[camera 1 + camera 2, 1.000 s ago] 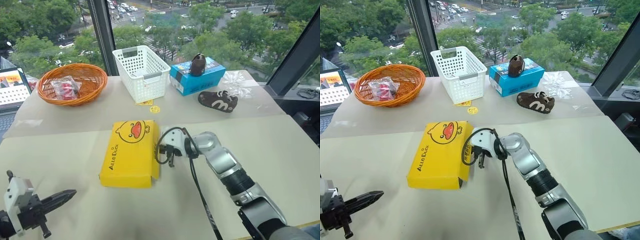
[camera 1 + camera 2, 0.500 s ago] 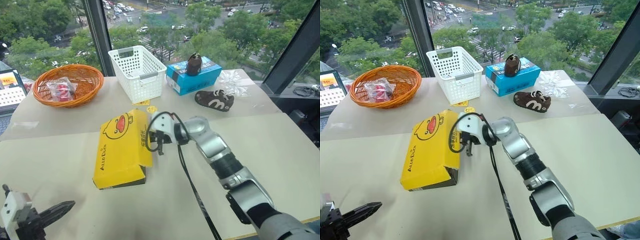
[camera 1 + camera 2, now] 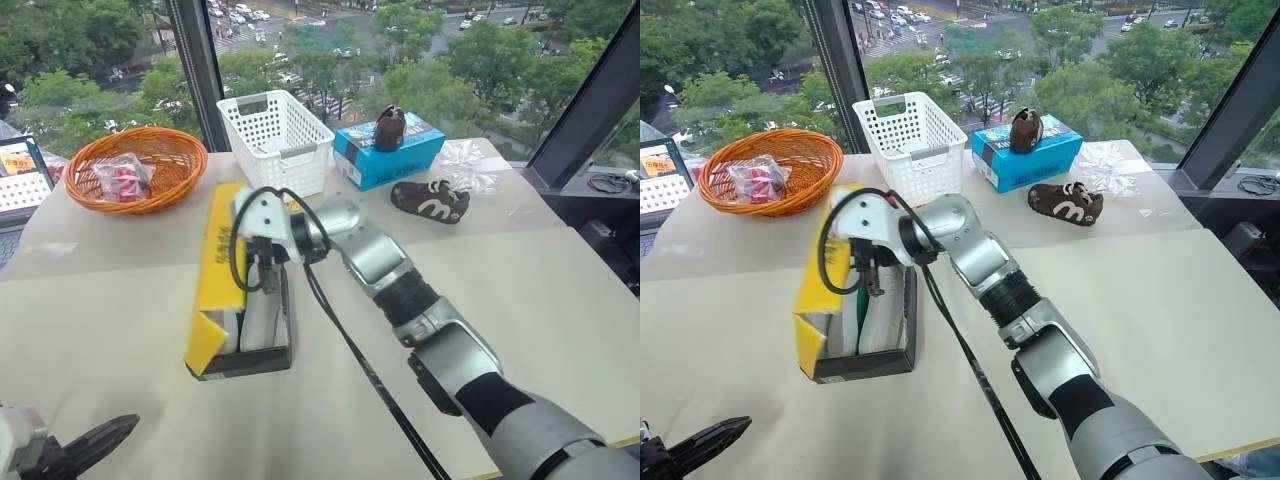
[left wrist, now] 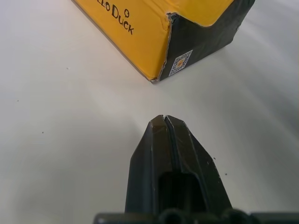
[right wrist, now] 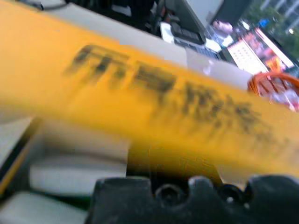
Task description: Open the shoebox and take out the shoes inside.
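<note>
Now the shoebox (image 3: 240, 300) sits near the middle of the table (image 3: 560, 300), its yellow lid (image 3: 218, 262) tipped up on edge along its left side over a dark base; white shows inside, with a sliver of green; the shoes cannot be made out clearly. One right gripper (image 3: 262, 275), fingers pressed together, is at the lid; one left gripper (image 4: 166, 122), fingers pressed together, hovers near the box's front corner. At the far edge: two brown shoes (image 3: 432, 200), one blue box (image 3: 388, 152), one white basket (image 3: 275, 140), one orange basket (image 3: 135, 165).

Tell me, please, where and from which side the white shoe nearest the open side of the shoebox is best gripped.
Probably from above, across its narrow width: the shoe lies lengthwise inside the shoebox, whose dark walls block a sideways approach. The raised yellow lid stands along the left side with the right gripper against it, so the other side is free.
</note>
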